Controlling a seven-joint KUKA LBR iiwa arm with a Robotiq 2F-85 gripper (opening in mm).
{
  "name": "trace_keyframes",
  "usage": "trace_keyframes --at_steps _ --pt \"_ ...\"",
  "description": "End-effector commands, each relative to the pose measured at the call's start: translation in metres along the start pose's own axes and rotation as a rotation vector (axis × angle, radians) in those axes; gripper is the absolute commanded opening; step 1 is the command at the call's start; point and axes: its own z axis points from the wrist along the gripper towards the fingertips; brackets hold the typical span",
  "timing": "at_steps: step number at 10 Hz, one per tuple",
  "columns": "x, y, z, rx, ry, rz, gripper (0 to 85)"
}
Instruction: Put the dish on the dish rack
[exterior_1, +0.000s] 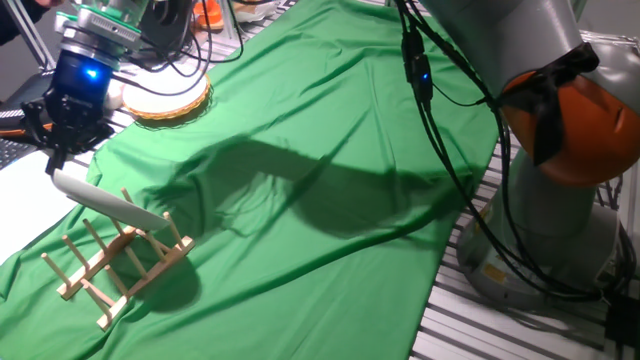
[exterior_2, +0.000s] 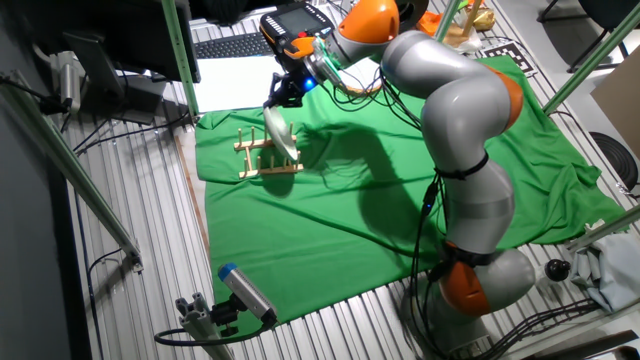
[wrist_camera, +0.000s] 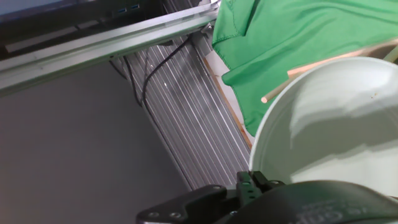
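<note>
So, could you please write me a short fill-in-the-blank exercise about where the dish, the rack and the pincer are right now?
1. The dish is held over the wooden dish rack, which stands on a ____ cloth.
2. The dish's colour is ____.
3. The pincer is at the dish's ____ edge.
4. The wicker-rimmed disc lies ____ the rack, not in it.

Missing words: green; white; upper; apart from

Open green cloth (exterior_1: 330, 180) is lying free right of the dish rack (exterior_1: 115, 262); the wicker-rimmed disc (exterior_1: 170, 100) and cables (exterior_1: 175, 55) are crowding the far corner behind it.
</note>
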Motion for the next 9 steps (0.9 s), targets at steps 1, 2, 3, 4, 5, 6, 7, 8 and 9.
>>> trace_keyframes --at_steps 1,2,3,4,5,6,7,8,9 --pt "-0.001 -0.002 -0.001 -0.008 0.006 0.002 0.0" --pt "-0.001 -0.004 -0.001 -0.014 0.013 0.005 0.0" --pt "-0.001 -0.005 -0.002 -0.023 0.022 0.017 0.0" --pt "-0.001 -0.005 -0.003 -0.026 0.024 0.024 0.0" --pt "-0.001 -0.005 -0.004 -0.025 0.029 0.026 0.0" --pt "-0.002 -0.005 -0.006 -0.021 0.039 0.028 0.0" --pt "-0.002 -0.004 -0.008 -0.017 0.054 0.034 0.0" --pt "-0.003 -0.004 -0.010 -0.018 0.069 0.038 0.0" --pt "-0.004 -0.004 -0.013 -0.015 0.081 0.037 0.0"
